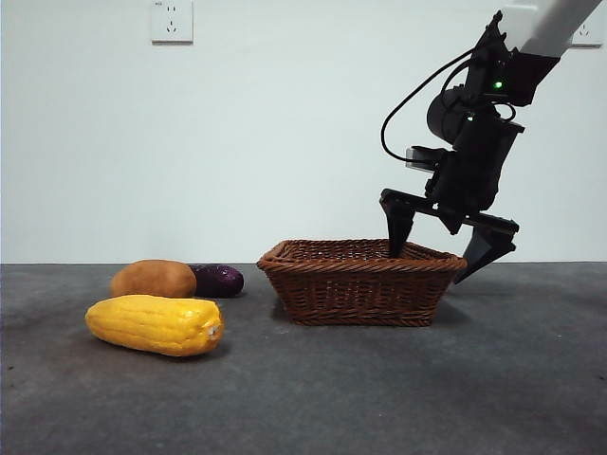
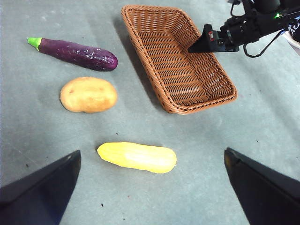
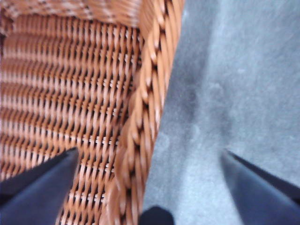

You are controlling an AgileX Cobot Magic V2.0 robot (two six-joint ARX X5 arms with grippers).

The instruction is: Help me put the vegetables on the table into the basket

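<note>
right gripper spread wide, straddling basket rim | left gripper spread, raised above table

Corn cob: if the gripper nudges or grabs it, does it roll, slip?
The corn cob is long and rounded, lying on its side on the flat table, so a sideways push would probably roll it. Its skin looks smooth and glossy, so the jaws might slip unless they close across the middle. It keeps a firm shape, so it is likely stiff.
</note>
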